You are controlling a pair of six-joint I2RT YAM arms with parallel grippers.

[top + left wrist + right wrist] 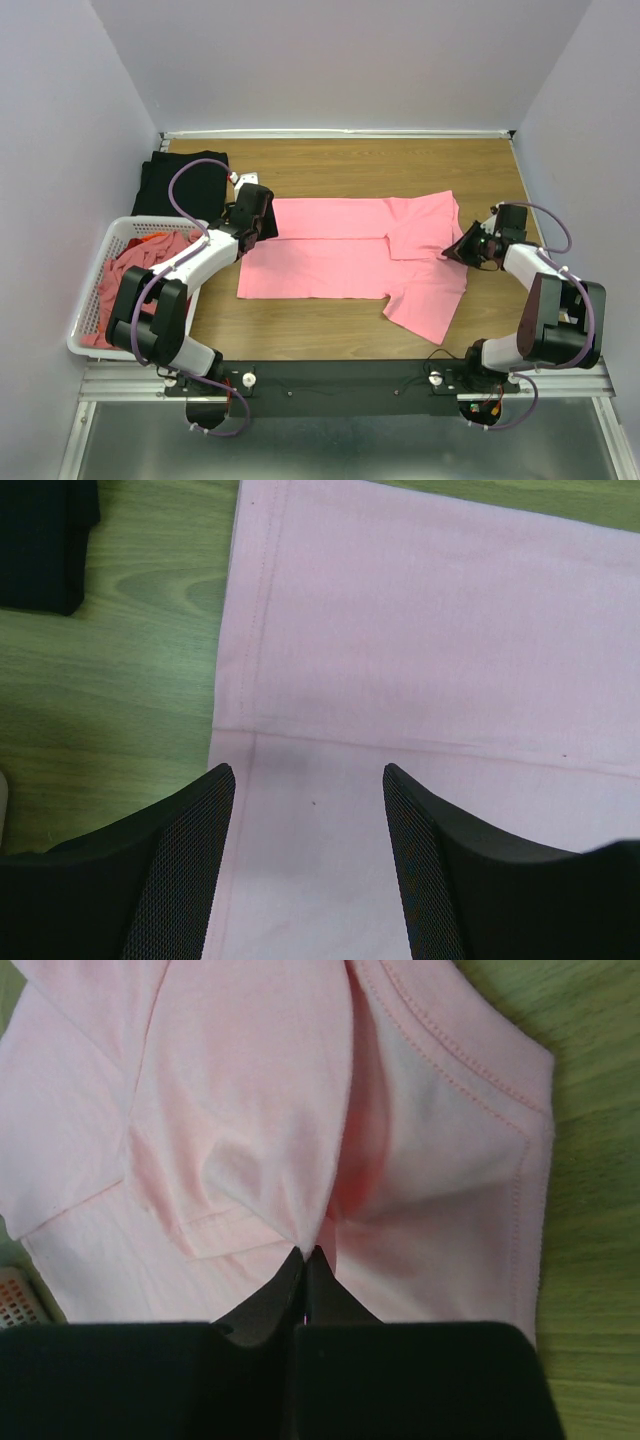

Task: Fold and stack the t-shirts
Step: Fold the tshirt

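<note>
A salmon-pink t-shirt [340,262] lies spread across the middle of the table, its far side folded in lengthwise to the middle. My right gripper [447,254] is shut on the pink t-shirt [250,1130] at its right end, pinching a pleat of cloth between the fingertips [305,1258]. My left gripper [268,222] hovers open over the shirt's left hem [250,680], nothing between its fingers [200,860]. A black t-shirt [180,185] lies folded at the far left. More salmon and red shirts [125,275] fill the basket.
A white slatted basket [88,345] stands at the left near edge beside my left arm. A small white fitting sits on my left arm beside the black shirt. Grey walls close in the table on three sides.
</note>
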